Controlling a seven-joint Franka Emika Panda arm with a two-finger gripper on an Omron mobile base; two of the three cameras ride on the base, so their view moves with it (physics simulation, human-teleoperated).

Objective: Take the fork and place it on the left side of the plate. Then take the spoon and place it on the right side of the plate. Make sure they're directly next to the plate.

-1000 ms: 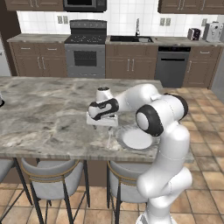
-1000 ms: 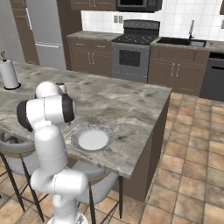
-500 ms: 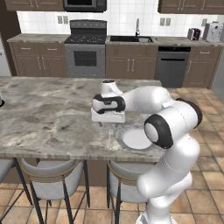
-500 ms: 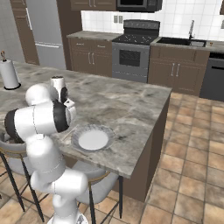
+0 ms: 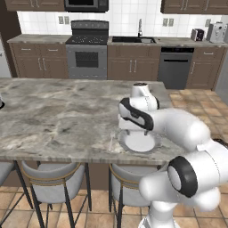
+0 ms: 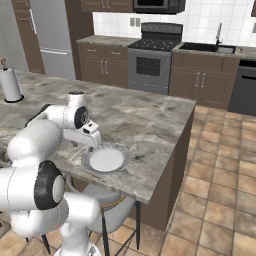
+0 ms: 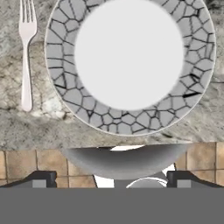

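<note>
The fork (image 7: 26, 57) is already being shown laid just beside the plate (image 7: 59, 52) on its left, long axis running alongside the rim, tines pointing away from the tabletop (image 5: 58, 116) edge. The gripper (image 7: 111, 177) is being held above the near edge of the plate with jaws spread wide, nothing clamped. The spoon is not being made out in these views, so which way it lies from the gripper cannot be told; it is judged to be needed next.

arm swung right, end effector (image 7: 112, 181) above plate (image 7: 61, 61)
</note>
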